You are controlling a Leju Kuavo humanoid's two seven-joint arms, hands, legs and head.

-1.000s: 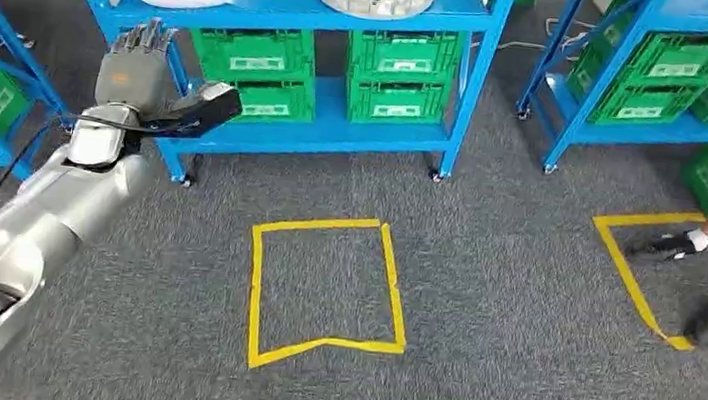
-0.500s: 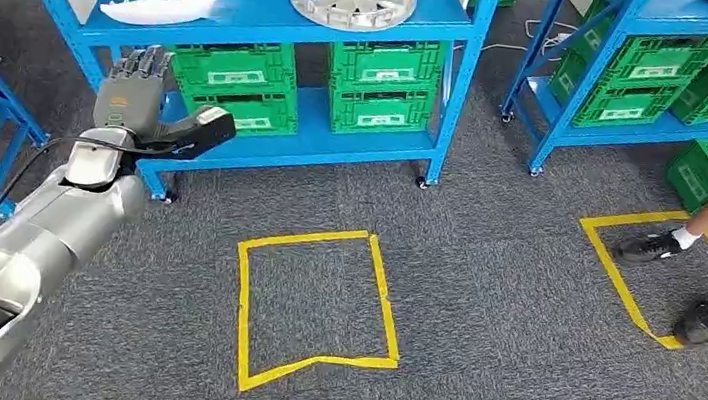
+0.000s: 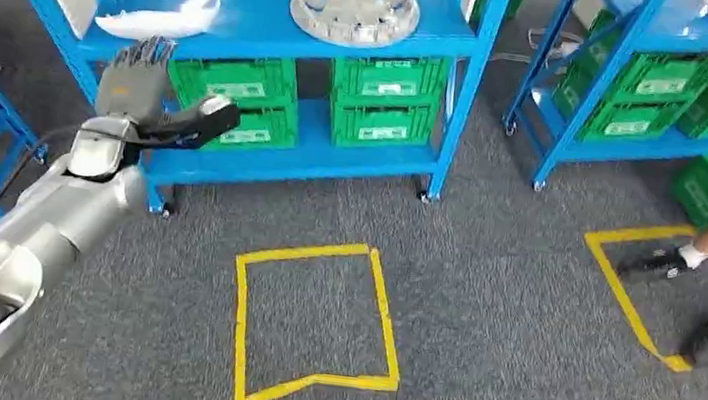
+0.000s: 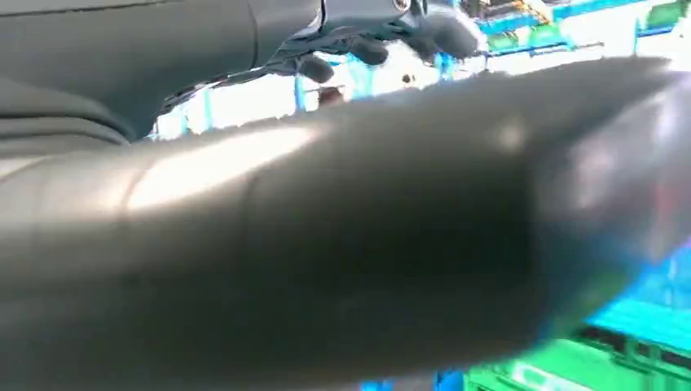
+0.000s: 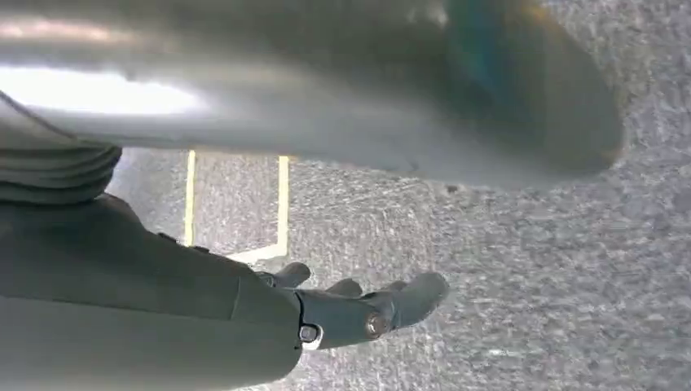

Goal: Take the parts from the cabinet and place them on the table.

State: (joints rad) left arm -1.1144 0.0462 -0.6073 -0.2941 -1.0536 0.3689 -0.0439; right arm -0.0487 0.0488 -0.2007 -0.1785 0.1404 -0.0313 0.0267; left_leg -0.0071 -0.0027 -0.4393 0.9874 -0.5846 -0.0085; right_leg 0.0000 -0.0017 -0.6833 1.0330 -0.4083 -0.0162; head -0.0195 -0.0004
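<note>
Task barely begun: left hand (image 3: 134, 79) raised, fingers spread, empty; white part (image 3: 158, 15) and hubcap (image 3: 355, 6) on shelf (image 3: 251, 9) just beyond; right hand (image 5: 358, 314) empty, loosely extended.

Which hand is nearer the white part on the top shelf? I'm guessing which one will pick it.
Left. The left hand is raised just below the white part. The right hand hangs low over the carpet, away from the shelf.

Silver glossy left arm (image 3: 56, 216) at lower left of head view, tapering to metallic wrist collar. Grey left hand (image 3: 134, 84) with darker fingers, thick dark thumb. Thin black cable along forearm. Right hand (image 5: 358, 314) grey, small round screws at knuckle, ribbed grey cover.
</note>
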